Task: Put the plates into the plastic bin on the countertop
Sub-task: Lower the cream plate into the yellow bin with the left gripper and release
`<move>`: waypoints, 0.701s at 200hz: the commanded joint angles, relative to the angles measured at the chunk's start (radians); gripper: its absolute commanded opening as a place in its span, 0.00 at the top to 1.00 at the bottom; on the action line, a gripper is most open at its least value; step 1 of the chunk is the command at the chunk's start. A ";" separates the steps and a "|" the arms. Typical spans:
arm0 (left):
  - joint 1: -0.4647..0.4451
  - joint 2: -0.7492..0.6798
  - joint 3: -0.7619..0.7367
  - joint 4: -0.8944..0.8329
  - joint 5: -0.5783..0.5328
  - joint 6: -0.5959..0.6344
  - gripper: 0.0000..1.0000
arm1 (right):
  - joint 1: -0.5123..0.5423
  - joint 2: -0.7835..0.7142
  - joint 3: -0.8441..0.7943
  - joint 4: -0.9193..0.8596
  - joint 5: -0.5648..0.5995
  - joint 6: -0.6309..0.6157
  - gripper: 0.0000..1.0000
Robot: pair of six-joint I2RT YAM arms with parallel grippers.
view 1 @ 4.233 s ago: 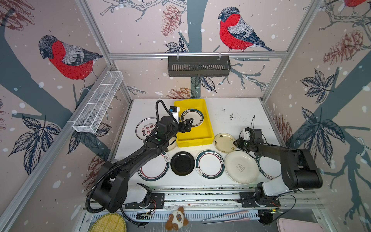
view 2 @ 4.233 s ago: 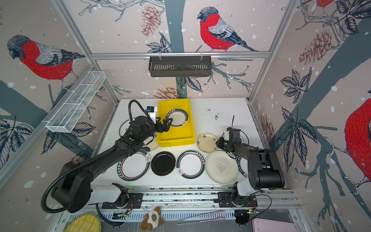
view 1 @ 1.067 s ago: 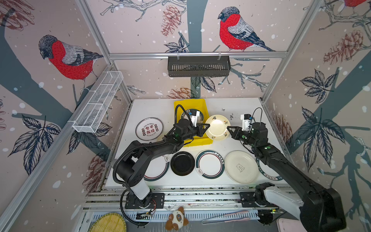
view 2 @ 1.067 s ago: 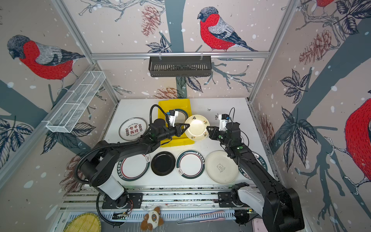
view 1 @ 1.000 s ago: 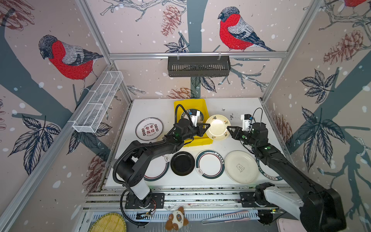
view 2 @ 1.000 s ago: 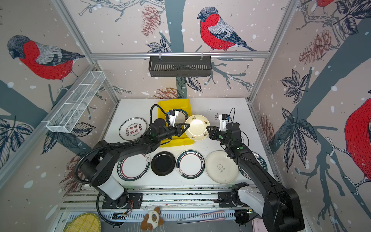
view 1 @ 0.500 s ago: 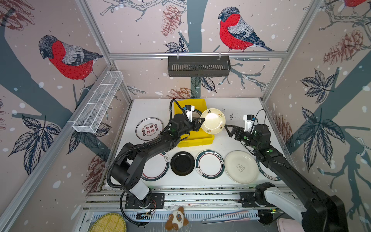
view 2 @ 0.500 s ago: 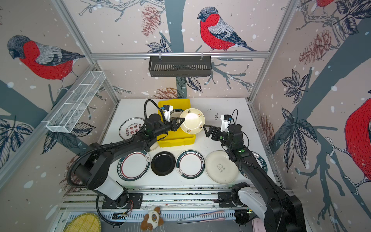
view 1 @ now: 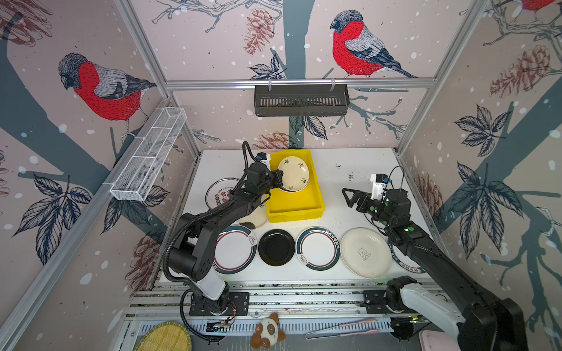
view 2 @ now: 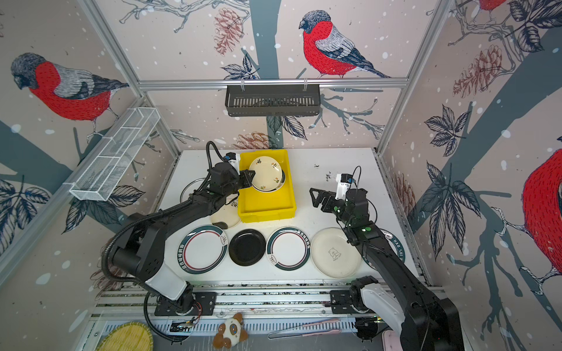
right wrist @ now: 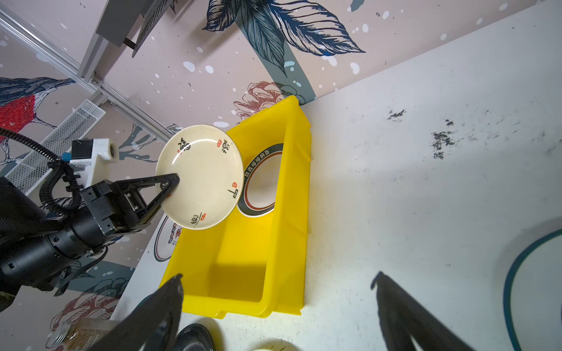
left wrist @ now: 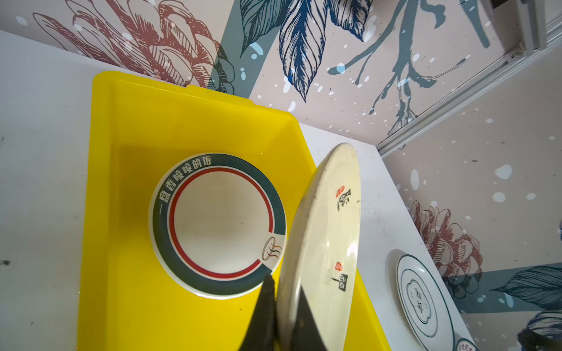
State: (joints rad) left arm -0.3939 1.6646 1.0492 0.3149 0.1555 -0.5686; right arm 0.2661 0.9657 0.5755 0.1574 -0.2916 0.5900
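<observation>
My left pincer point(view 1: 280, 180) clamps the rim of the round cream plate point(view 1: 293, 172). It's tilted, face turned rightward and up, over the far end of the yellow rectangular plastic bin point(view 1: 292, 204), which runs front-to-back on the white surface point(view 1: 349, 161). My right pincer point(view 1: 349, 197) gapes wide, empty.

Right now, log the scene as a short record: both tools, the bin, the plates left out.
left tool: shut on cream plate, tilted over the yellow bin
right tool: open, empty, right of the bin
yellow bin: one banded plate lying inside
countertop: eight plates outside the bin, four partly hidden
</observation>
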 commanded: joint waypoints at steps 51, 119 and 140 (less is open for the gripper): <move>0.079 0.258 0.184 -0.031 0.088 -0.028 1.00 | -0.022 0.010 0.010 -0.020 0.034 -0.034 0.02; 0.078 0.348 0.274 -0.132 0.010 0.024 1.00 | -0.038 0.004 -0.003 -0.038 0.032 -0.047 0.01; 0.073 0.368 0.297 -0.159 -0.012 0.039 0.96 | -0.048 0.002 -0.009 -0.039 0.028 -0.048 0.01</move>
State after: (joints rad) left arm -0.3168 2.0079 1.3293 0.2481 0.1825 -0.5472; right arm 0.2256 0.9714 0.5716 0.1116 -0.2634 0.5644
